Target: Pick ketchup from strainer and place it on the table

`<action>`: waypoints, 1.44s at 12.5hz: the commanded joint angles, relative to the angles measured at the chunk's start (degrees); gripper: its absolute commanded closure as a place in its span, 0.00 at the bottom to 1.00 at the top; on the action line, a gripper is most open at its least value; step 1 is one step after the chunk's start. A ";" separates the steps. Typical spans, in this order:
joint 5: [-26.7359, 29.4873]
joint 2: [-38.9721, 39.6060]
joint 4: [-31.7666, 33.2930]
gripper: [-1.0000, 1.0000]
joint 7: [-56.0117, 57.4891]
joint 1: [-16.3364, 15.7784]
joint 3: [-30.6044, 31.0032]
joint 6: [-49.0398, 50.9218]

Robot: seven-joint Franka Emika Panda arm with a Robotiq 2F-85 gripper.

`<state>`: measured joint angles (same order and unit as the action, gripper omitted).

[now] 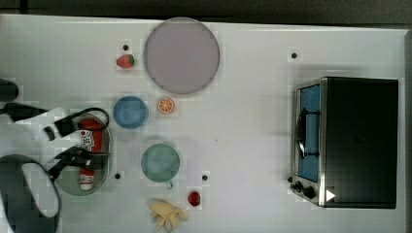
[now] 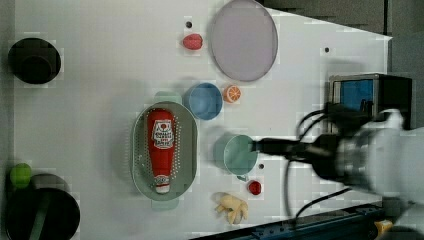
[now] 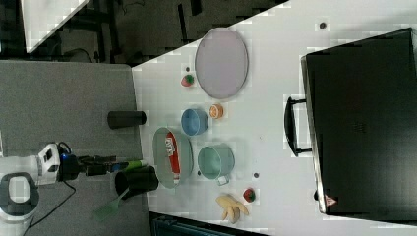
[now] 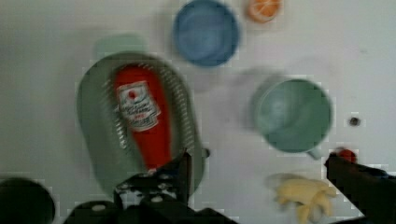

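Gripper (image 4: 257,163) spread | 1 ketchup (image 2: 161,145) in strainer (image 2: 140,160) | 2 strawberries (image 1: 125,61)

The ketchup (image 2: 161,148) looked glossy red plastic with a paper-like label; the strainer (image 2: 141,160) was matt, perforated plastic; the table (image 2: 90,100) was smooth white.

You see a white tabletop (image 1: 252,121). On it sit a green strainer (image 2: 141,150), a blue bowl (image 1: 130,111), a teal cup (image 1: 160,162), a grey plate (image 1: 181,55), an orange slice (image 1: 165,105), two strawberries (image 1: 125,61), a banana (image 1: 166,214) and a black oven (image 1: 359,141).
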<state>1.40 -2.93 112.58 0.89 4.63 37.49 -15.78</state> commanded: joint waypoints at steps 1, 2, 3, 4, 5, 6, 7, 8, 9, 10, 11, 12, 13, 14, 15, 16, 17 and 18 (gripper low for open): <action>0.21 2.73 1.53 0.00 -2.22 -0.57 3.44 -4.66; 0.18 4.13 2.88 0.00 -2.23 -0.61 4.65 -7.07; 0.03 5.57 4.39 0.00 -2.25 -0.64 5.64 -10.28; -0.29 6.96 5.94 0.00 -2.25 -0.69 6.33 -14.05; -0.96 8.34 7.58 0.00 -2.25 -0.84 6.72 -18.05; -1.73 9.70 9.25 0.00 -2.26 -1.07 6.90 -21.97; -2.50 11.09 10.86 0.00 -2.26 -1.27 6.92 -25.66; -3.41 12.54 12.38 0.00 -2.27 -1.40 6.93 -29.00; -4.57 14.04 13.66 0.00 -2.31 -1.50 6.91 -31.97; -5.94 15.61 14.68 0.00 -2.84 -1.56 6.89 -34.73; -7.14 17.28 15.39 0.00 -4.03 -1.59 6.91 -37.11; -8.31 19.11 15.66 0.00 -5.64 -1.66 6.89 -39.00; -9.51 21.02 15.68 0.00 -6.98 -1.81 6.88 -40.36; -10.55 22.88 15.67 0.00 -8.19 -1.94 6.83 -41.38; -11.35 24.68 15.59 0.00 -9.24 -2.05 6.75 -42.03; -12.41 26.40 15.47 0.00 -10.26 -2.19 6.47 -42.32; -13.81 27.95 15.31 0.00 -10.84 -2.48 6.00 -42.94; -15.32 29.34 15.13 0.00 -11.34 -2.74 5.39 -43.99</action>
<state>-12.93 26.87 128.24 -6.60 1.71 42.50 -59.59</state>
